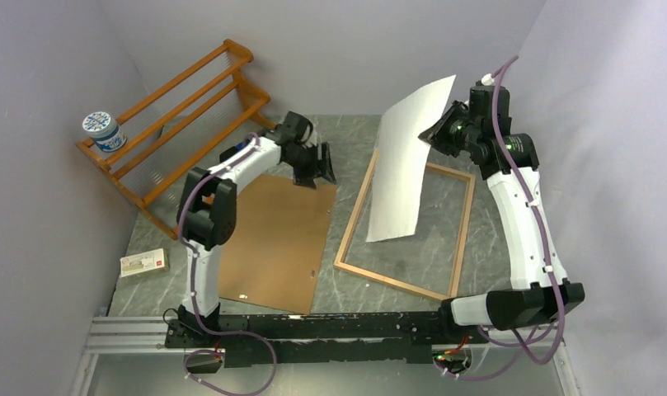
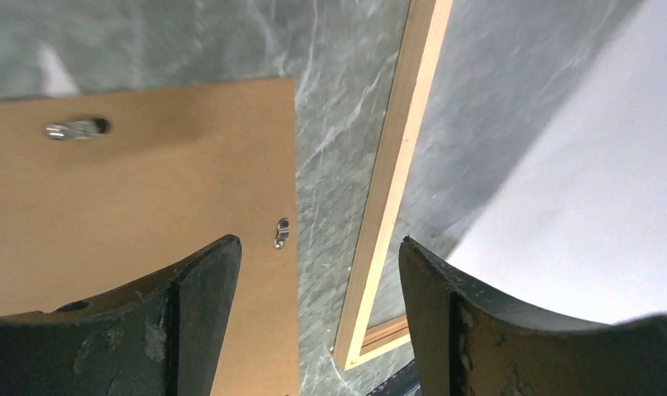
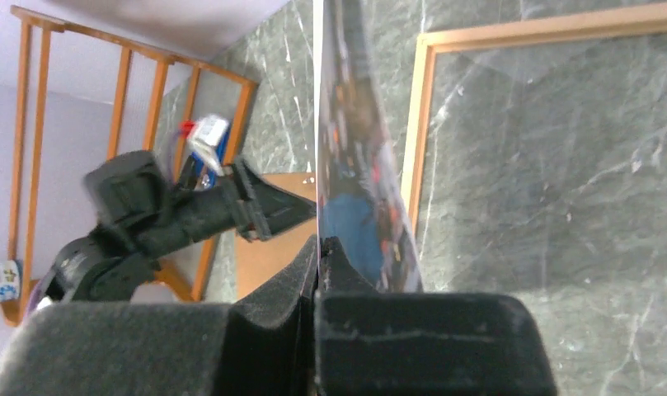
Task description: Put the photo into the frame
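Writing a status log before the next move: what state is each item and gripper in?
frame: lying flat, unfilled
photo: hanging upright over the frame
backing board: flat beside the frame
left gripper: open, empty
right gripper: shut on photo

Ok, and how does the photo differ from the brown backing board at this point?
The photo is white-backed and curving; the backing board is brown and flat. The photo stands raised over the frame, pinched in the fingers of the right gripper; the backing board lies on the table left of the frame, with nothing gripping it. Both are large rectangular sheets.
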Available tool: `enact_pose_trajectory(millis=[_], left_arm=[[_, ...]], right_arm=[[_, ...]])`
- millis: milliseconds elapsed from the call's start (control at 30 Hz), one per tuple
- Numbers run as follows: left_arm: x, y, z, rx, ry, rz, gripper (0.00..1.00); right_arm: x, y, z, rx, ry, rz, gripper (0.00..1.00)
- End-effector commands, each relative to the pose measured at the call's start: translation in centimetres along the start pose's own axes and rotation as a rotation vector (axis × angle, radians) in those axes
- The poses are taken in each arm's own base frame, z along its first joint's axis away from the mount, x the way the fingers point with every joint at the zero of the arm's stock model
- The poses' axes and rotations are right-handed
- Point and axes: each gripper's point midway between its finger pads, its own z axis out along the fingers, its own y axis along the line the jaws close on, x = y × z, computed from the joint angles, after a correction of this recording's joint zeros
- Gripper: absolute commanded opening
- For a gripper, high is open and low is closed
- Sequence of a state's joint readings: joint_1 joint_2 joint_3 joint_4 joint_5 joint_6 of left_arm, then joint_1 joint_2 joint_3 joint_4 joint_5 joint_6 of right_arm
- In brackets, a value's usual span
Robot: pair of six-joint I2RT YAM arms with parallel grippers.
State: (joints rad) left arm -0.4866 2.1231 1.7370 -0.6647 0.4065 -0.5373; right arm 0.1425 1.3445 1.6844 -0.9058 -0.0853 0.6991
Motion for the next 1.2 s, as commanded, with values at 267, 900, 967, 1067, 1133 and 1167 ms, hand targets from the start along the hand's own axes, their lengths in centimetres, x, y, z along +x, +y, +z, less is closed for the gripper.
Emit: enact_pose_trajectory(millis=[267,900,967,1067,1133,1167], left_arm=[[-3.5,-0.1,-3.0,0.072,-0.079,-0.010,0.81],[-4.3,-0.6,0.3,0.151,-0.050,-0.019,0.87],[-4.1,-0.7,0.6,0.150,-0.045,-0.015,0.87],[-4.0,-0.8,0.9,0.148,-0.036,-0.014,0.86],[-3.8,-0.8,1.1,0.148,-0.029,-0.013,0.86],[-3.8,-0.8,1.2,0.146,-0.028,-0.013,0.86]], right_arm=[[6.1,-13.2,4.7,0.070,0.178,0.255,0.00],[7.8,-22.3,7.9,0.256,0.175,0.001,0.00],[8.1,-22.4,8.5,0.242,0.180,0.004,0.00],[7.8,-22.4,9.1,0.235,0.165,0.018,0.00],[7.8,-22.2,9.6,0.217,0.160,0.022,0.00],[7.9,-22.2,9.8,0.212,0.159,0.019,0.00]])
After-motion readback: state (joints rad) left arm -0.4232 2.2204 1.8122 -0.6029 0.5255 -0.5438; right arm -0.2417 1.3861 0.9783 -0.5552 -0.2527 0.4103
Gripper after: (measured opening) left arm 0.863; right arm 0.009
